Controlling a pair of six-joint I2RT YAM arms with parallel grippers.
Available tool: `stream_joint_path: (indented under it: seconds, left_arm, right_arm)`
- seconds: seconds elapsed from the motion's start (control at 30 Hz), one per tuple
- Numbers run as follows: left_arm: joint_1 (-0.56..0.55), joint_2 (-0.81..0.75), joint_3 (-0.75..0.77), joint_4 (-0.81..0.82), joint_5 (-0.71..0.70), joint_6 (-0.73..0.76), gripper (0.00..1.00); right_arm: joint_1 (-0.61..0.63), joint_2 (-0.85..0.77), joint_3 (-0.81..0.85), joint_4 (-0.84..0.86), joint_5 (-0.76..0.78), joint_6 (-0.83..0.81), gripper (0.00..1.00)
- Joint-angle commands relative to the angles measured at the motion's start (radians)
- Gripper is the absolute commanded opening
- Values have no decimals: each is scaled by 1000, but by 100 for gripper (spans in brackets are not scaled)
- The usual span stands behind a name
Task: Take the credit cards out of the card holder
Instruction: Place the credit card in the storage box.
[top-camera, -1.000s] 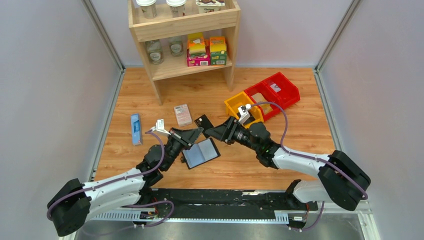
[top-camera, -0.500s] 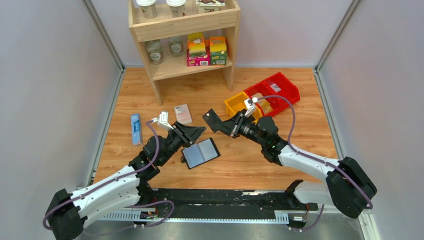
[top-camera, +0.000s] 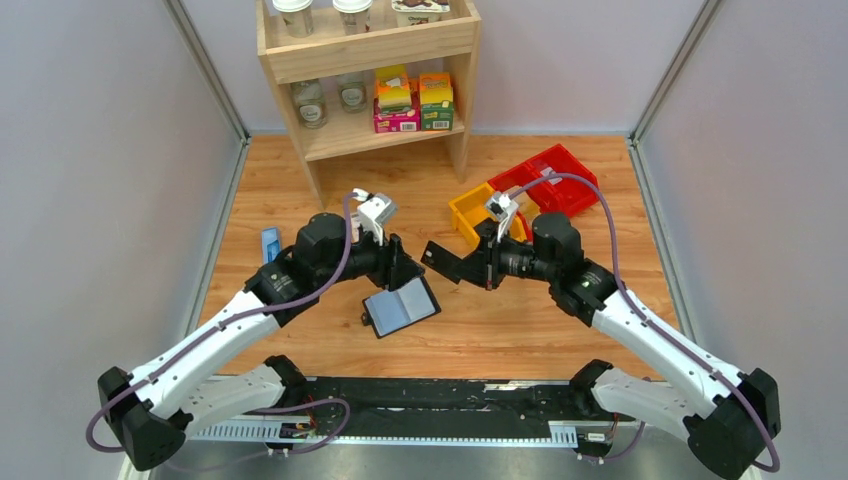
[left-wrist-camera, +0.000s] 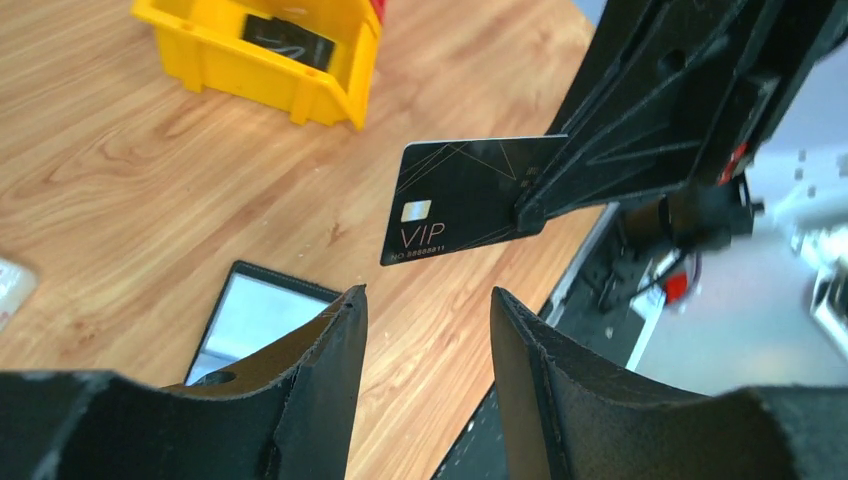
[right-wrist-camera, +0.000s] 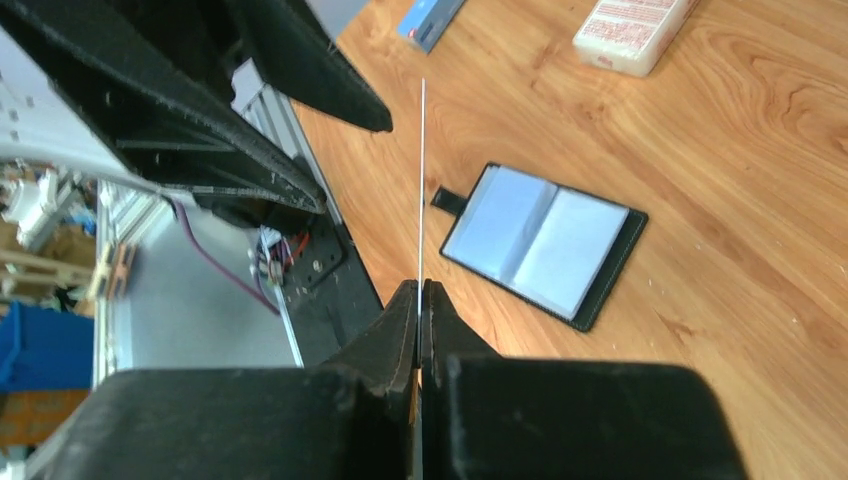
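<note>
right pincer (right-wrist-camera: 420, 300) clenched on card (left-wrist-camera: 455, 205) mid-air; left pincer (left-wrist-camera: 425, 305) released, empty, just beside; holder (top-camera: 401, 306) open on bench (top-camera: 500, 330) below; suggest pulling card clear of left pincer before laying it flat

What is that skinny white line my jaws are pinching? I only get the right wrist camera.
Observer: That is a black credit card seen edge-on. The left wrist view shows its face, printed VIP.
Operator: Is the other arm grabbing it too?
Observer: No. The left gripper is open, and the card sits beyond its tips, not between them.
Operator: Is there another card anywhere?
Observer: Yes, a dark card lies in the yellow bin, which your view misses.
</note>
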Motion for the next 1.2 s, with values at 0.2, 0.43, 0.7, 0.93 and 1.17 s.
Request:
stream_joint_path:
  seconds: [0.2, 0.43, 0.7, 0.93, 1.17]
  left_arm:
    - [15, 125, 221, -185, 400, 406, 56]
    - [13, 244, 296, -199, 590, 462, 54]
    - [13, 277, 324, -232, 560, 502, 38]
    - [19, 269, 324, -274, 508, 525, 53]
    - [19, 263, 317, -259, 624, 531, 52]
  right_arm:
    - [3, -95, 35, -148, -193, -234, 0]
    - [3, -113, 38, -125, -249, -254, 0]
    - [3, -110, 37, -132, -265, -271, 0]
    - [3, -120, 34, -137, -247, -275, 0]
    - [3, -124, 35, -132, -245, -274, 0]
